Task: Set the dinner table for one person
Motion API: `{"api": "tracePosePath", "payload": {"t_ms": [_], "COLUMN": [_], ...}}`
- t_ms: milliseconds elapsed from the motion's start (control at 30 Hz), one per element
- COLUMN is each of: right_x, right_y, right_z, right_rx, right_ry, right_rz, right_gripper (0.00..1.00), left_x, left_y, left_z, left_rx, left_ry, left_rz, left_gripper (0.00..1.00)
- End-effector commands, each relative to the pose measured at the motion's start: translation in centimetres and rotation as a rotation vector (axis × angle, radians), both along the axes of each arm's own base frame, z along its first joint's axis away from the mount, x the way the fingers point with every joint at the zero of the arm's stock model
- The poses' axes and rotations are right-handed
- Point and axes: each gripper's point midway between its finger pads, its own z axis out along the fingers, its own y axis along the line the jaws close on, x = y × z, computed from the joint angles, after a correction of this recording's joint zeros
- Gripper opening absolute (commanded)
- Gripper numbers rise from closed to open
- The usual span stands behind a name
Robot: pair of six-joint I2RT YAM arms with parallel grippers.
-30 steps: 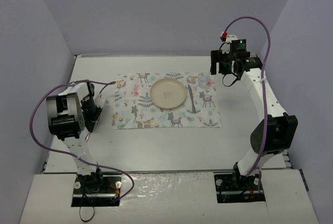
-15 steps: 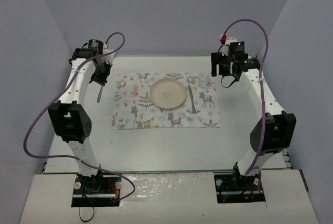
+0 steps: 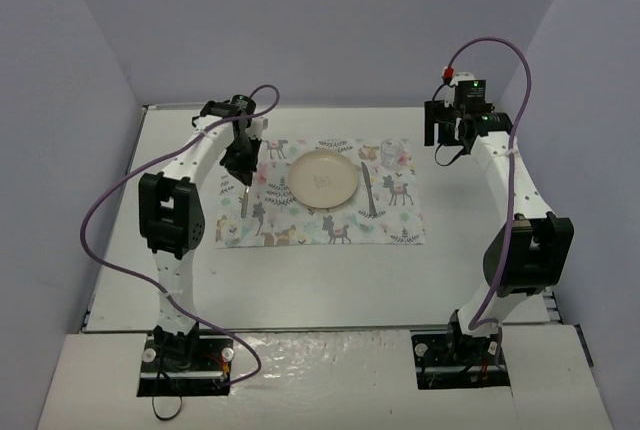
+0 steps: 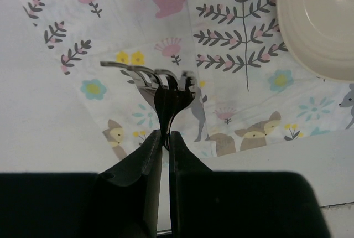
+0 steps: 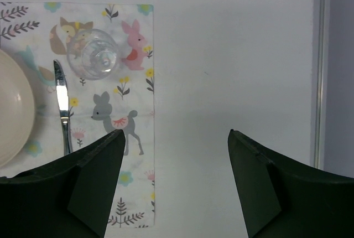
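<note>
Left gripper (image 4: 164, 138) is pinched shut on a fork (image 4: 157, 83), its tines over the placemat (image 4: 243, 44) left of the plate (image 4: 321, 22). Right gripper (image 5: 173, 138) hangs wide open and empty over bare white worktop (image 5: 232, 55), right of the plate, past the placemat's edge

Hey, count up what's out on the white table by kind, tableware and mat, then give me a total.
plate: 1
knife: 1
fork: 1
glass: 1
placemat: 1
Total: 5
</note>
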Motion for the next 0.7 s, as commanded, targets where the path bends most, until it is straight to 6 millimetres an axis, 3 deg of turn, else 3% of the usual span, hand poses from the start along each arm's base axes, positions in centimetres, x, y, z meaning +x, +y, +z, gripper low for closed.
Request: {"api": "tracePosePath", "payload": {"t_ms": [0, 100, 333, 667], "right_x": [0.8, 0.7, 0.6, 0.7], "right_y": [-2.6, -4.2, -5.5, -6.2], "right_z": [0.3, 0.0, -0.2, -0.5], "right_rx": [-0.048, -0.044, -0.042, -0.046], "right_ry": [-0.038, -0.033, -0.026, -0.017], "right_rz": [-0.067, -0.101, -0.133, -0.148], "right_gripper": [0.72, 0.72, 0.72, 0.72], "left_x": [1.9, 2.9, 4.1, 4.1], "left_y": [-1.3, -1.4, -3.1, -3.2], "left_z": [0.9, -0.3, -1.5, -3.4], "left_rx": [-0.092, -0.102, -0.169, -0.192], "left_ry": [-0.022, -0.006, 0.022, 0.067], "left_rz": [0.078, 0.089, 0.073, 0.074], "left_gripper": [0.0, 0.0, 0.0, 0.0]}}
